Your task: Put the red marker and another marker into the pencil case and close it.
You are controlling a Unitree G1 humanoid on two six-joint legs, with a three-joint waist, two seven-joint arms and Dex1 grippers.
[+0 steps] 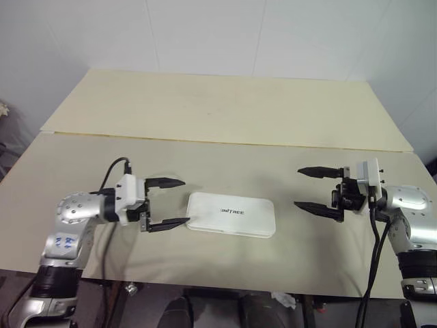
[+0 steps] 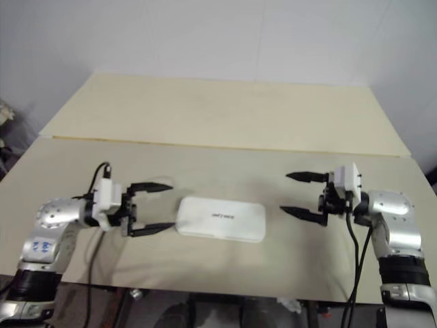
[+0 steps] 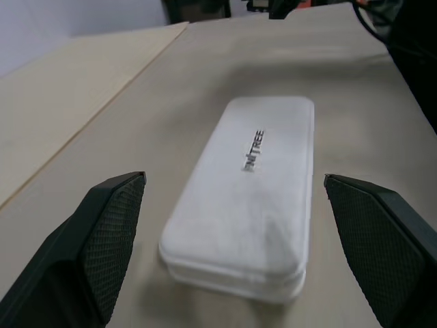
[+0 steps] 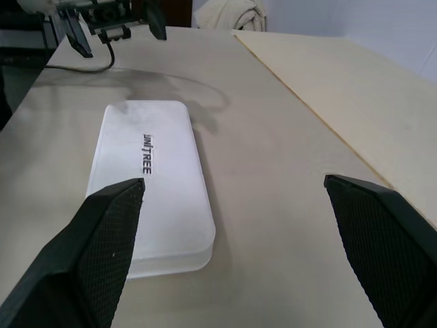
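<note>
Two claws stand wide open and hold nothing: the left claw (image 1: 165, 202) just beside one short end of the pencil case (image 1: 232, 214), its lower finger near that edge, the right claw (image 1: 317, 189) apart from the other end. Both point level and inward over the table (image 1: 225, 116), forearms low, so the case sits between them. It lies flat and shut, lettered lid up; presumably the markers are already inside, and the task looks complete.

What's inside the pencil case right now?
Can't see inside: the pencil case lies shut on the table, lid on top with the UNITREE print up. No markers lie around it; contents are hidden.
</note>
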